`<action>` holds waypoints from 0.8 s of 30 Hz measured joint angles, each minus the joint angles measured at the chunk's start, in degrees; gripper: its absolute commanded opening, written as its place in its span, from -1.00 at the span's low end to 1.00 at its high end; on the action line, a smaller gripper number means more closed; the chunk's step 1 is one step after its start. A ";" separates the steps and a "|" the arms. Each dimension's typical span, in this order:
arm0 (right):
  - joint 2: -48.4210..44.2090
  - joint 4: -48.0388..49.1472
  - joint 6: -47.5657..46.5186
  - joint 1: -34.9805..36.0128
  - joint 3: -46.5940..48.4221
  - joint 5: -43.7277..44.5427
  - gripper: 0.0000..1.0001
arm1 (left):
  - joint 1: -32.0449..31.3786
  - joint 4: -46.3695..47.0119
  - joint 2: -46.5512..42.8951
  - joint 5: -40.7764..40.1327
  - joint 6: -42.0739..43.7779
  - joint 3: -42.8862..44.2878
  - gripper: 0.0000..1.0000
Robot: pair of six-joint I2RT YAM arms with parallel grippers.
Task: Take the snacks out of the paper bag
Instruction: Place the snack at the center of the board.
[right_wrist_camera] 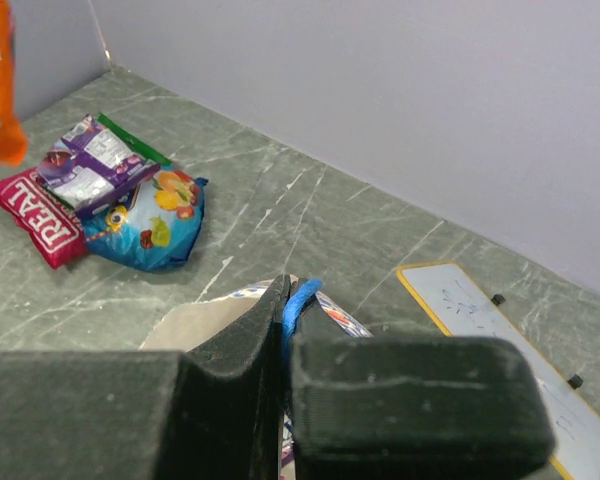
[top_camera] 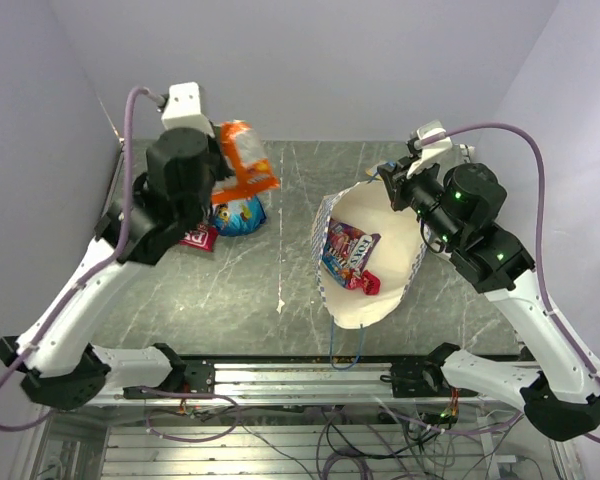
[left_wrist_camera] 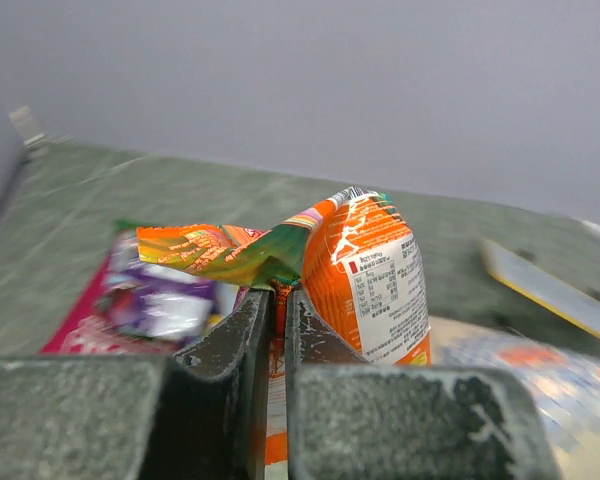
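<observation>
The paper bag (top_camera: 380, 225) lies open at the table's centre right, cream inside with a checkered outside. A purple packet (top_camera: 348, 250) and a tiny red candy (top_camera: 366, 283) lie inside it. My right gripper (right_wrist_camera: 288, 300) is shut on the bag's blue cord handle (right_wrist_camera: 302, 297). My left gripper (left_wrist_camera: 278, 300) is shut on an orange packet (left_wrist_camera: 365, 275) and holds it above the far left of the table (top_camera: 245, 160). Below it lie a blue packet (top_camera: 240, 213), a red "REAL" packet (right_wrist_camera: 40, 215), and a purple and green packet (right_wrist_camera: 95, 160).
A white board with a yellow edge (right_wrist_camera: 500, 330) lies on the table right of the bag, beyond my right gripper. Pale walls close in the left, back and right. The second blue cord handle (top_camera: 345, 350) hangs over the table's front edge.
</observation>
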 measured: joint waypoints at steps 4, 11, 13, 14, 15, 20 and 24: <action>0.39 -1.01 -1.60 0.00 0.33 -0.04 -1.00 | 16.20 -2.89 5.38 1.09 -4.24 -1.07 -0.86; 1.44 -3.58 -4.74 0.00 2.58 -0.31 -1.00 | 31.06 -0.83 16.20 8.41 -9.77 -7.02 -0.86; 1.44 -4.00 -4.98 0.00 2.84 -0.70 -1.00 | 33.46 0.24 19.34 10.29 -10.58 -8.11 -0.86; 1.49 -4.09 -4.98 0.00 2.99 -0.98 -1.00 | 34.29 0.98 21.40 11.06 -10.93 -8.31 -0.86; 1.53 -4.15 -4.90 0.00 3.13 -1.49 -1.00 | 35.63 1.40 22.75 11.58 -11.21 -8.35 -0.86; 1.42 -4.46 -3.50 0.00 3.32 -2.45 -1.00 | 40.70 4.02 28.46 16.63 -12.72 -8.37 -0.86; 0.85 -4.46 -2.56 0.00 3.32 -2.47 -1.00 | 43.17 4.85 31.74 18.60 -13.46 -7.63 -0.86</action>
